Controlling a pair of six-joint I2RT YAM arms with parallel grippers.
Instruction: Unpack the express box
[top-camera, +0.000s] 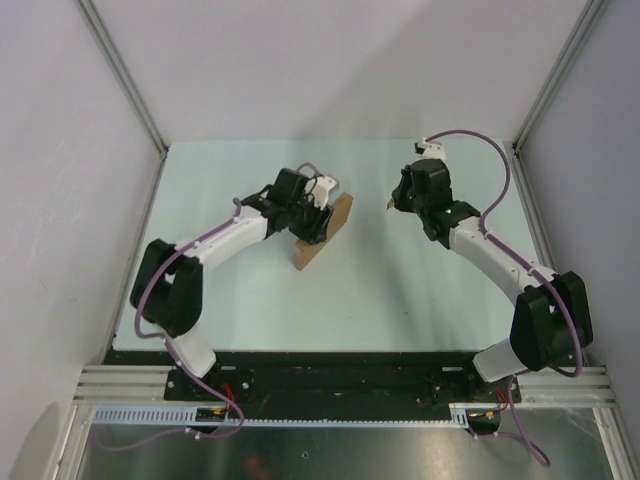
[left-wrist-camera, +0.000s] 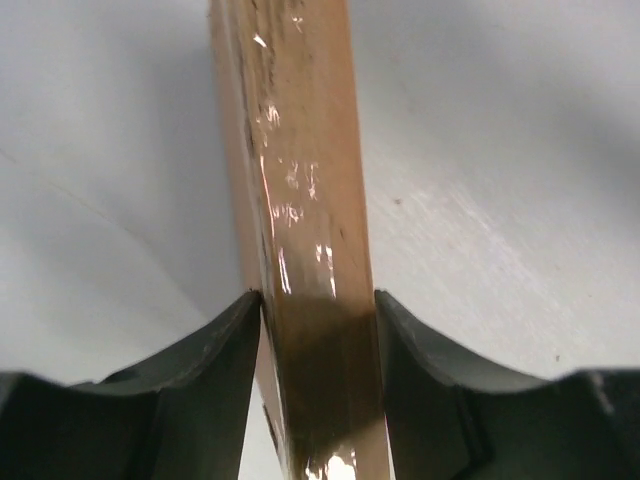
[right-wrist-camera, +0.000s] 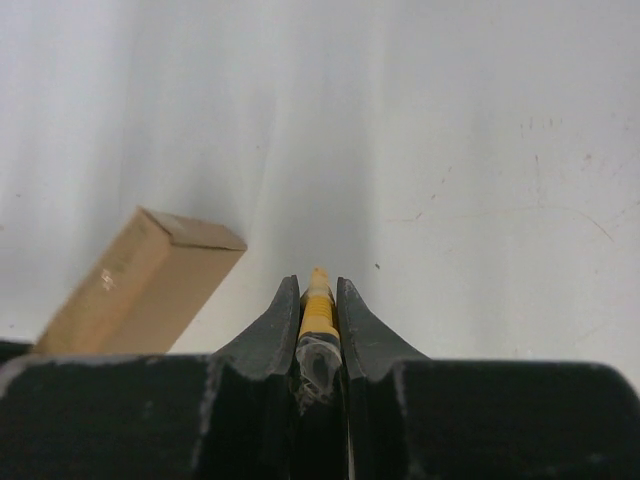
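The express box (top-camera: 327, 232) is a flat brown cardboard box held up at a tilt left of the table's middle, tape glinting along its top edge (left-wrist-camera: 300, 190). My left gripper (top-camera: 316, 217) is shut on it, one finger pressed to each broad face (left-wrist-camera: 318, 305). To the right, my right gripper (top-camera: 394, 204) hangs above the table, shut on a yellow-black utility knife (right-wrist-camera: 318, 305) whose tip pokes out past the fingertips (right-wrist-camera: 318, 283). In the right wrist view the box (right-wrist-camera: 140, 285) shows at lower left, apart from the knife.
The pale green table (top-camera: 250, 300) is enclosed by white walls with metal corner posts (top-camera: 125, 75) at the back left and right. A black base rail (top-camera: 330, 375) runs along the near edge.
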